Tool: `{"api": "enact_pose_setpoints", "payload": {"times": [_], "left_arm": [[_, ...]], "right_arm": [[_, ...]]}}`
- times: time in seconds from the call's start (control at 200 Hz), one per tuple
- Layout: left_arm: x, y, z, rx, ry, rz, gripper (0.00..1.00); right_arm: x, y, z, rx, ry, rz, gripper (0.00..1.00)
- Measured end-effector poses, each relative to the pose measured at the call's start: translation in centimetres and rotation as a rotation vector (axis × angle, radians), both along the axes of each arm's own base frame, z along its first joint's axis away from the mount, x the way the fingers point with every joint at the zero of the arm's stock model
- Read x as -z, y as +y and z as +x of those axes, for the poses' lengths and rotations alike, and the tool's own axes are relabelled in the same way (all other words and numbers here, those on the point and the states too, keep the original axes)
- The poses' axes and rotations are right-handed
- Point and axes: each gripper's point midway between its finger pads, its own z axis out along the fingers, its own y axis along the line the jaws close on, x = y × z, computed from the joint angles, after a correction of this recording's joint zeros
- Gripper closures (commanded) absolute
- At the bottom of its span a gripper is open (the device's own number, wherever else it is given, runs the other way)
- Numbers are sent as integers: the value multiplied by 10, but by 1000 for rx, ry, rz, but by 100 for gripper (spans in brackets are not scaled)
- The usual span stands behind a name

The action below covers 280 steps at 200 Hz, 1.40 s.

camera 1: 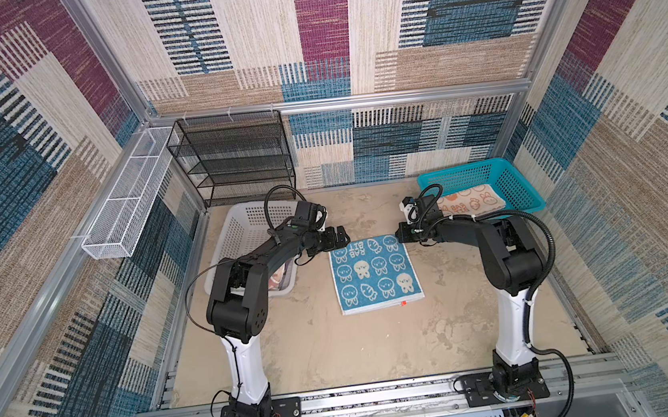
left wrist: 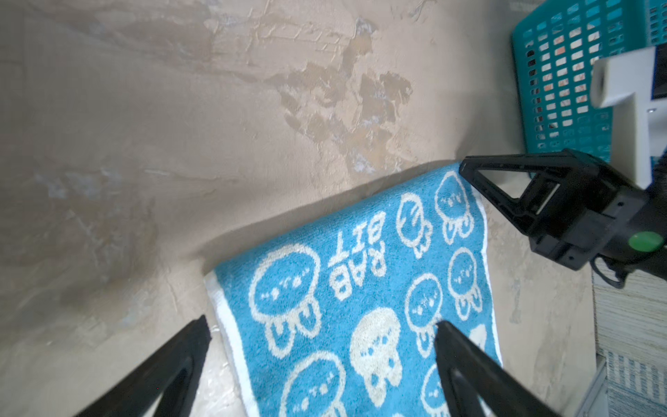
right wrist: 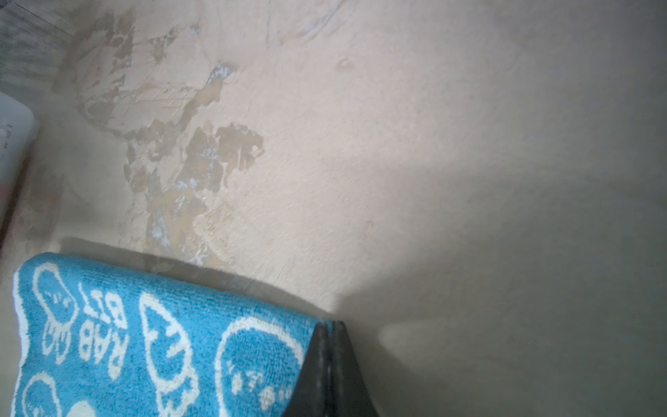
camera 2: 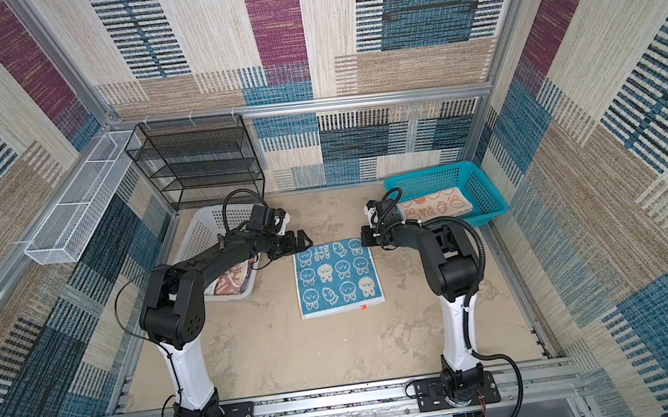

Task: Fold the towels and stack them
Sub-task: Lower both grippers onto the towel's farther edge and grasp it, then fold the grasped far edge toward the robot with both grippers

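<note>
My left fingers (camera 1: 342,237) stood wide apart, hovering just above the nearest corner of the blue towel (camera 1: 376,272). The towel lay flat on the counter (camera 1: 316,345), stretching from these fingers across to the other pair. It looked soft, light and limp, so I judged it would sag unless pinched at both corners. My right fingers (right wrist: 326,364) were pressed together, clamped on the towel's opposite corner.
</note>
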Motion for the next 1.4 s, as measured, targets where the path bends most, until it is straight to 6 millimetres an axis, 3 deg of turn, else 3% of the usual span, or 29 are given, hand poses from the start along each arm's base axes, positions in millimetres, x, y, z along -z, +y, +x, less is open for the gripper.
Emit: {"api": "enact_pose_setpoints", "payload": {"times": [0.22,0.391,0.676,0.876,1.012,1.402], "left_arm": [[16,-2,4,14,60,25,12],[31,12,9,-1,96,99,20],[45,24,8,-1,119,173,25],[48,22,16,14,105,177,41],[50,22,18,17,99,185,57],[56,28,12,38,102,227,84]], "right_arm": [[0,0,0,-1,1,1,94],[1,0,-1,-1,1,1,94],[0,0,0,-2,-2,3,95],[0,2,-1,-8,-1,11,95],[0,2,-1,-9,-1,11,95],[0,2,0,-9,-1,12,96]]}}
